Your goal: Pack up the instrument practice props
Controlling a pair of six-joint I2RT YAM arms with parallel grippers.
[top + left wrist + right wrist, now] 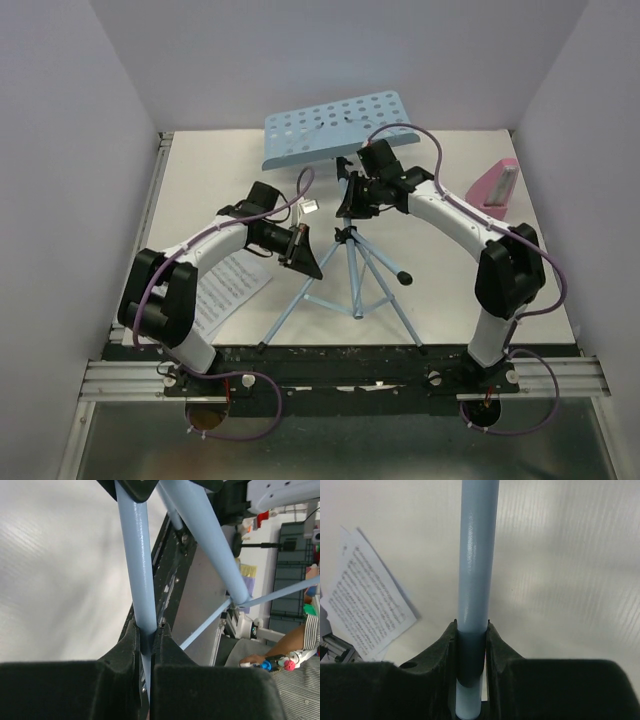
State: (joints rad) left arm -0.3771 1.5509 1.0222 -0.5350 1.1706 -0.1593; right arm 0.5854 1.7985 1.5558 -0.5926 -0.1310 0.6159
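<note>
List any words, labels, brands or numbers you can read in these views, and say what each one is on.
No word, number or brand can be read in any view.
sheet-music pages: printed staves and notes; any title or lettering is too small to read.
music stand: no marking visible on the desk, pole or legs.
pink metronome: too small to tell whether it carries a label.

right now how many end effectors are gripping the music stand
2. The left end effector is shut on one tripod leg of the music stand; the right end effector is shut on its upright pole, just below the desk.
</note>
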